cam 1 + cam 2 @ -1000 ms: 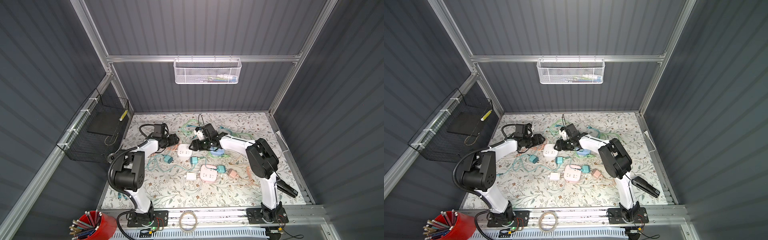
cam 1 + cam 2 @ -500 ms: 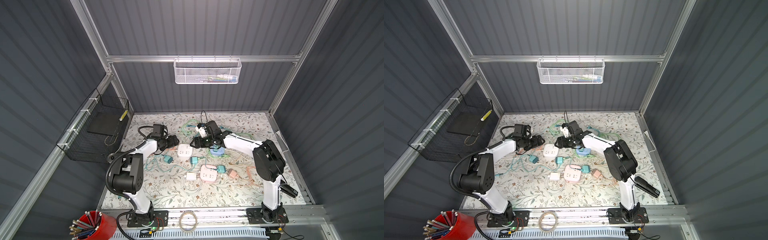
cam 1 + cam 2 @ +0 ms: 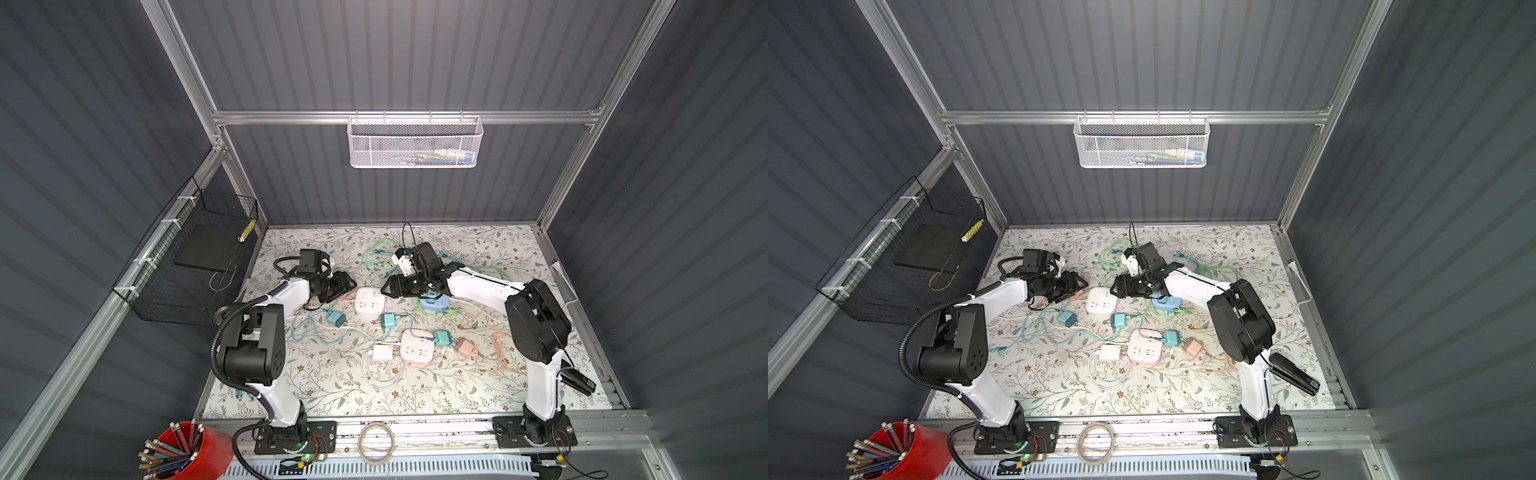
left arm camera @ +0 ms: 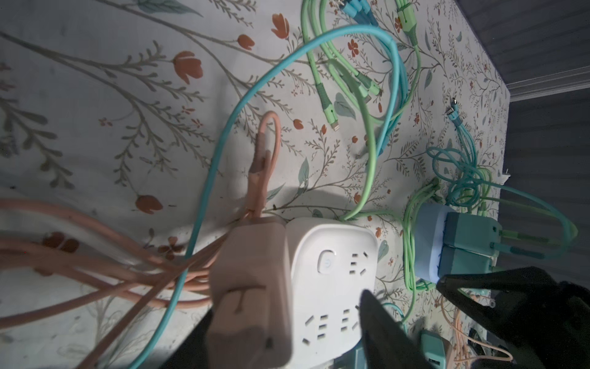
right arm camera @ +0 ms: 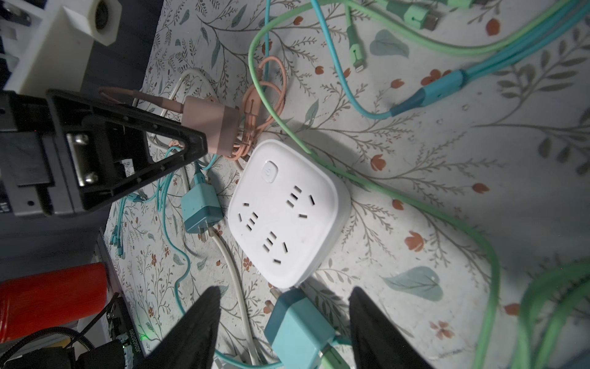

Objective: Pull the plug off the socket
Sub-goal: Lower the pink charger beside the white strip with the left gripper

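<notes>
On the floral-print worktop (image 3: 478, 382) a glossy white rounded-square socket (image 5: 287, 211) is laid flat, the boxy pink plug (image 4: 249, 281) is bracketed, unplugged, beside its corner by part-spread jaws of the left gripper (image 3: 352, 286), and jaws of the right gripper (image 5: 284, 290) are spread near a teal plug (image 5: 300, 329).

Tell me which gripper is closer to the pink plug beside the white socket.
Left. The left gripper has a finger on each side of the pink plug. The right gripper is open on the opposite side of the white socket, clear of that plug.
</notes>
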Robot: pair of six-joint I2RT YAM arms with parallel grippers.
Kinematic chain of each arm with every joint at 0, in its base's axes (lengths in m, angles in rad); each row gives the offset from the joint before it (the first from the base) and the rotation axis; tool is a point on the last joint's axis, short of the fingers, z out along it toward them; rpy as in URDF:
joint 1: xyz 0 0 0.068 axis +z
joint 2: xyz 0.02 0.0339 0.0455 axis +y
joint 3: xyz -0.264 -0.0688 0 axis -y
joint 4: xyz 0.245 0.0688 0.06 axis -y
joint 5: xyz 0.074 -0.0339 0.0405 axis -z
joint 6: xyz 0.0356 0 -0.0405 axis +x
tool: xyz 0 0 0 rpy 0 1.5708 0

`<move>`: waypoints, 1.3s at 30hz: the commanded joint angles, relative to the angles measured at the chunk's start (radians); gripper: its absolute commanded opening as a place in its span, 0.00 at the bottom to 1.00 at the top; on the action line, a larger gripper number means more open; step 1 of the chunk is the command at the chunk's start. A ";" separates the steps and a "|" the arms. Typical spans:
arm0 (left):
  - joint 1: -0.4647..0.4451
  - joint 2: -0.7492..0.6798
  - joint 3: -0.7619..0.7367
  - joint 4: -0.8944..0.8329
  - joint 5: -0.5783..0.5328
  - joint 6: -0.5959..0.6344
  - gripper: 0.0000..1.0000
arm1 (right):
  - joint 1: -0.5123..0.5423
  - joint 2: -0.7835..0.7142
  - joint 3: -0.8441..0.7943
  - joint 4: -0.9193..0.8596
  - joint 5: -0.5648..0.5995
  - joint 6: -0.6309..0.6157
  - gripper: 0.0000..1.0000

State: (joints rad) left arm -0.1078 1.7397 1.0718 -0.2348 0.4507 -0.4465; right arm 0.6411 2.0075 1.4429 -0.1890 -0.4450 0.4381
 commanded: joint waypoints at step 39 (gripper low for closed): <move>0.039 -0.052 -0.027 -0.008 -0.017 -0.034 0.77 | 0.040 0.062 0.153 -0.055 0.023 -0.468 0.73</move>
State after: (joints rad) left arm -0.0765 1.7363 1.0424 -0.1982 0.4446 -0.5011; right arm 0.6804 2.0373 1.5692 -0.2119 -0.4305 0.0486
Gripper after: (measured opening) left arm 0.764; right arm 0.722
